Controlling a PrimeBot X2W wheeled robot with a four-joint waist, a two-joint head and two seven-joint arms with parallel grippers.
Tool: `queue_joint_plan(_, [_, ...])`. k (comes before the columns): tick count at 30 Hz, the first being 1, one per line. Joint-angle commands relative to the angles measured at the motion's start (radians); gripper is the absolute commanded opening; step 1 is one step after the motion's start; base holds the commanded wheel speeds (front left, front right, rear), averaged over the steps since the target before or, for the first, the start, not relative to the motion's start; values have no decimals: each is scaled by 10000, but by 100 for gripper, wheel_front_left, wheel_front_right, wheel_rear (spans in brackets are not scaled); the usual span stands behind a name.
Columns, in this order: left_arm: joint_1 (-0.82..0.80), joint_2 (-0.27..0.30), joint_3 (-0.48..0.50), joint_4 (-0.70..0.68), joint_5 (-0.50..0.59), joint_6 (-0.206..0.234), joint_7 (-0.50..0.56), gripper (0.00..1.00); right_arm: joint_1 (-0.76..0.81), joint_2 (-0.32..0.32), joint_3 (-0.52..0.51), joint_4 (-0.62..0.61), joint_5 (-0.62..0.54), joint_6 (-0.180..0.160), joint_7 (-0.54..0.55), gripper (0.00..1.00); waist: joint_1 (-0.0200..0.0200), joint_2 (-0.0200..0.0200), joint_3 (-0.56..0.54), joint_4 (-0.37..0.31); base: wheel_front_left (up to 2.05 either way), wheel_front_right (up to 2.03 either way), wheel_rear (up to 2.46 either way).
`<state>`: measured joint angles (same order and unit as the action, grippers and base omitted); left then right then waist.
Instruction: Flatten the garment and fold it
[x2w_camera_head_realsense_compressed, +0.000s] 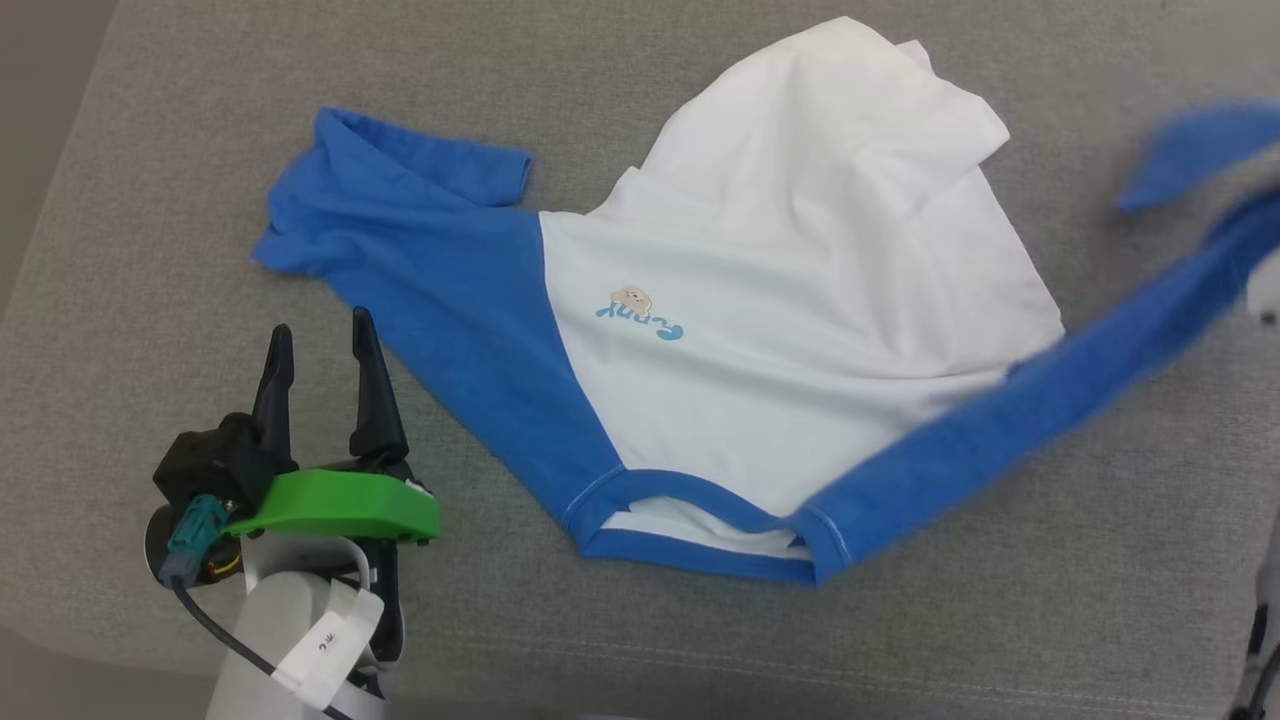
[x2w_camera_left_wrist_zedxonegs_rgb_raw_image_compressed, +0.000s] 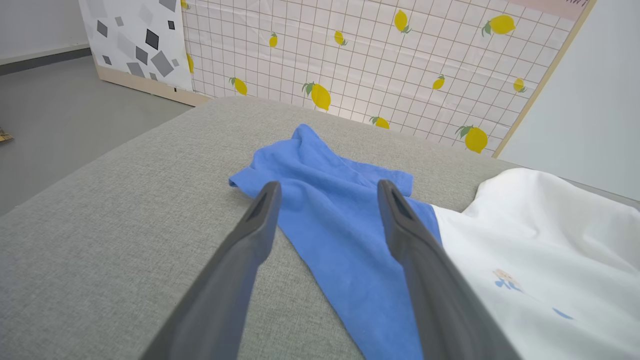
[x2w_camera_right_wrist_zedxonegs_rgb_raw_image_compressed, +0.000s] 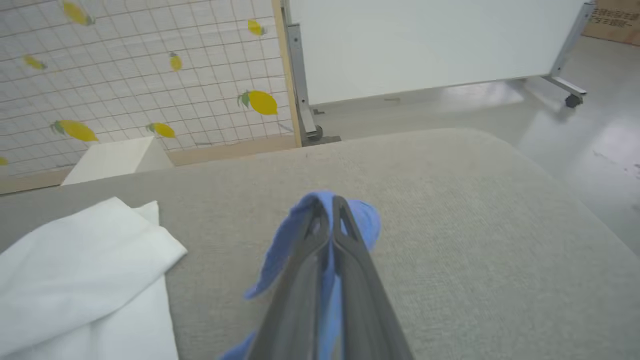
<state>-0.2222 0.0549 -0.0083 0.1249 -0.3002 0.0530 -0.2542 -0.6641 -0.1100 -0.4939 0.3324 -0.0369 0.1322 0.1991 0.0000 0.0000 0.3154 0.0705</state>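
The garment (x2w_camera_head_realsense_compressed: 800, 300) lies crumpled on the grey cushion, white body in the middle, collar toward me, its hem bunched at the far side. One blue sleeve (x2w_camera_head_realsense_compressed: 400, 190) is folded over at the left. The other blue sleeve (x2w_camera_head_realsense_compressed: 1050, 400) stretches, blurred, up to the right edge. My right gripper (x2w_camera_right_wrist_zedxonegs_rgb_raw_image_compressed: 330, 205) is shut on that sleeve's end (x2w_camera_right_wrist_zedxonegs_rgb_raw_image_compressed: 367, 220), lifted above the cushion. My left gripper (x2w_camera_head_realsense_compressed: 320, 345) stands open just left of the blue shoulder; in the left wrist view its fingertips (x2w_camera_left_wrist_zedxonegs_rgb_raw_image_compressed: 267, 192) frame the folded sleeve (x2w_camera_left_wrist_zedxonegs_rgb_raw_image_compressed: 325, 190).
The grey cushion (x2w_camera_head_realsense_compressed: 150, 250) ends at the left over bare floor. Behind it stand a lemon-print grid panel (x2w_camera_left_wrist_zedxonegs_rgb_raw_image_compressed: 350, 50) and a white board on wheels (x2w_camera_right_wrist_zedxonegs_rgb_raw_image_compressed: 425, 45). A white box (x2w_camera_right_wrist_zedxonegs_rgb_raw_image_compressed: 117, 157) sits beyond the far edge.
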Motion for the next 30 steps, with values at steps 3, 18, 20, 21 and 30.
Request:
queue_joint_plan(3, [85, -42, -20, 37, -13, -59, -75, 100, 545, 85, -984, 577, -499, -15, 252, 0, 0, 0, 30, -81, 0, 0, 0])
queue_joint_plan(18, [-17, 8, 53, 135, 154, -140, -76, 100, 1467, -231, -3528, 1150, -1966, -15, -665, 0, 0, 0, -70, -480, 0, 0, 0])
queue_joint_plan(20, [-23, 27, 36, 191, 159, -168, -76, 100, 1383, -239, -3532, 1373, -1945, -15, -673, 0, 0, 0, -116, -522, 0, 0, 0])
queue_joint_plan(21, [-25, 31, 22, 229, 161, -178, -76, 100, 1370, -240, -3507, 1481, -1920, -15, -633, 1, 0, 0, -157, -533, 0, 0, 0])
queue_joint_plan(30, [165, 17, -112, 755, -105, -168, 178, 100, 2377, 208, -2561, 861, -584, -15, -827, 100, 0, 0, -825, -503, 0, 0, 0])
